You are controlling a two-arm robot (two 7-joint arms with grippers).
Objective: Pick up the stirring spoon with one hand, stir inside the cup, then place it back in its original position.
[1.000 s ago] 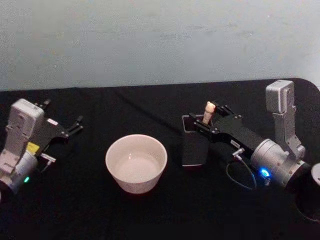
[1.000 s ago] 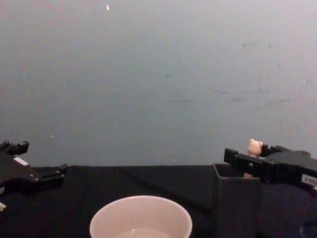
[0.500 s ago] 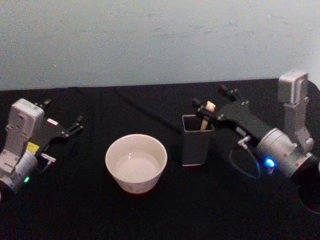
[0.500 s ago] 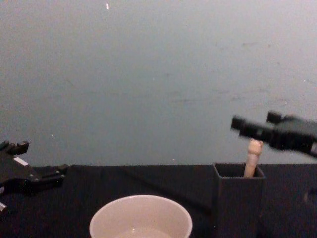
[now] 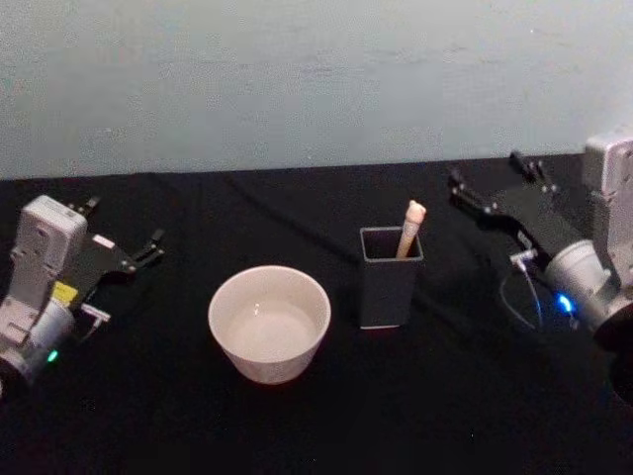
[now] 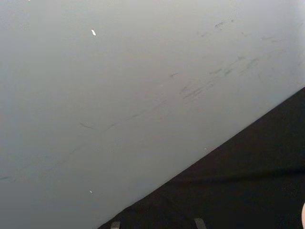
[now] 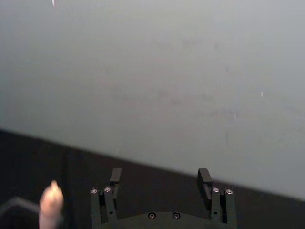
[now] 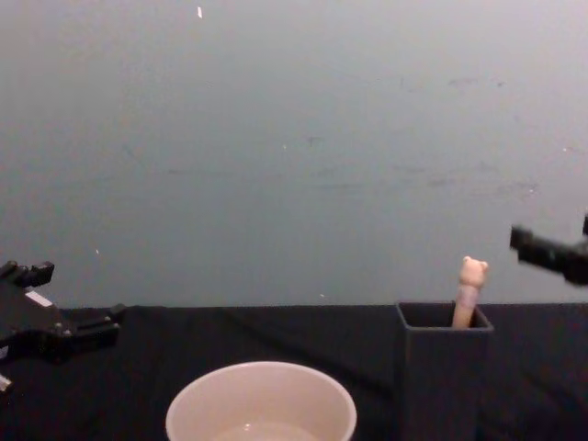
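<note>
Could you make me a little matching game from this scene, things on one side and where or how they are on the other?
Things:
1. stirring spoon
2. cup
3. right tool
4. left tool

Places or states:
A. open, in the air to the right of the holder, holding nothing
B. standing in the dark grey holder, bear head up
C. open, low at the table's left side
D. cream-white, on the black table left of the holder

Pairs: 1-B, 2-D, 3-A, 4-C
</note>
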